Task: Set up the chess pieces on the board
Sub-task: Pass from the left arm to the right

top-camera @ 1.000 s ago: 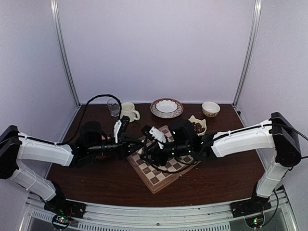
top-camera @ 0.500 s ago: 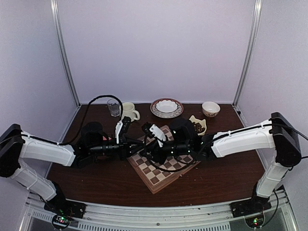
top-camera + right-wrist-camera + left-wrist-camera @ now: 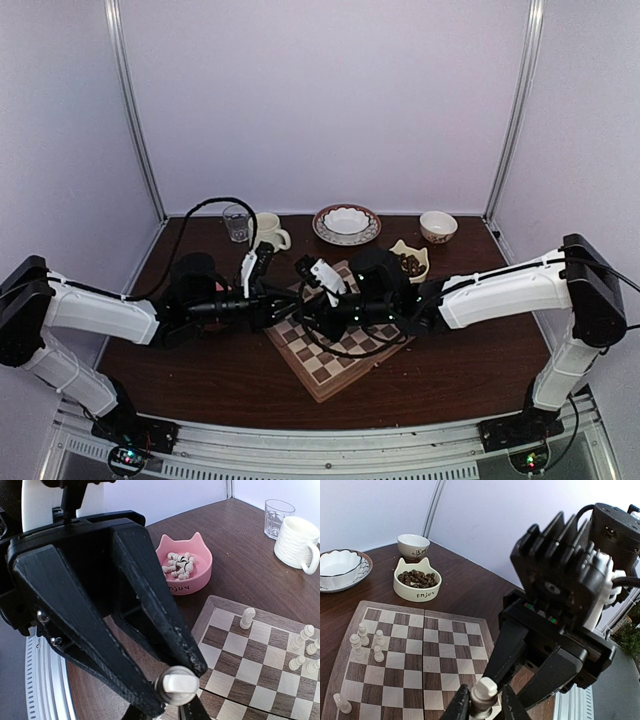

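Observation:
Both grippers meet over the left edge of the board (image 3: pixel 325 372). They share one pale chess piece (image 3: pixel 483 694), which stands upright. My left gripper (image 3: pixel 482 705) brackets it, one finger touching and a thin gap at the other. My right gripper (image 3: pixel 162 713) is shut on the same piece (image 3: pixel 177 685), and its black fingers (image 3: pixel 507 647) reach in from the upper right in the left wrist view. Several more pale chess pieces (image 3: pixel 367 640) stand near the board's far-left corner, and a single one (image 3: pixel 340 703) stands at the near-left. A knight-like piece (image 3: pixel 246 617) stands alone.
A pink cat-shaped bowl (image 3: pixel 182 570) holds several pale pieces. A cream cat bowl (image 3: pixel 417 582) holds dark brown bits. At the back stand a glass (image 3: pixel 236 222), a mug (image 3: pixel 268 232), a plate with a white bowl (image 3: pixel 346 222) and a small bowl (image 3: pixel 438 226).
My right gripper has narrowed onto the piece held between the two grippers. The left jaws have eased slightly. Both arms have drifted a little, still meeting over the board's left edge.

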Controlling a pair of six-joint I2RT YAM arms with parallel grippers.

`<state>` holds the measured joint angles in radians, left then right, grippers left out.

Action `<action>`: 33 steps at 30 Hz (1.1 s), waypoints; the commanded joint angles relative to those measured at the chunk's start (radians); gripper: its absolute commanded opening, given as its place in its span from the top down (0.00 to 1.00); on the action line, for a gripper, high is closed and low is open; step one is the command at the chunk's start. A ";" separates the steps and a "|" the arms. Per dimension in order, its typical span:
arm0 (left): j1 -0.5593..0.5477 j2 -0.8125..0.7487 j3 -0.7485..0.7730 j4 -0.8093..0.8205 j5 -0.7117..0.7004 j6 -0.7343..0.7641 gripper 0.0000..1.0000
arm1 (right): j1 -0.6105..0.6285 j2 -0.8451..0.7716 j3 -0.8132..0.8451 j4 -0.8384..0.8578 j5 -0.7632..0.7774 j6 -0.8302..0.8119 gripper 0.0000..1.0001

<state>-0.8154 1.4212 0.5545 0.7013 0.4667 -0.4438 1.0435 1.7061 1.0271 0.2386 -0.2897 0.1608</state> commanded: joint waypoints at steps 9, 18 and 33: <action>-0.011 0.002 0.047 -0.046 -0.032 0.014 0.58 | 0.000 -0.015 -0.015 -0.008 0.116 -0.057 0.95; -0.011 -0.076 0.026 -0.161 -0.205 0.036 0.41 | 0.000 0.049 -0.025 0.006 0.161 -0.097 0.95; -0.011 -0.268 -0.002 -0.407 -0.558 0.077 0.34 | 0.001 0.222 0.015 0.037 0.198 -0.086 0.90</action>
<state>-0.8219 1.1561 0.5556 0.3401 -0.0029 -0.3893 1.0439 1.9133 1.0206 0.2520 -0.1223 0.0746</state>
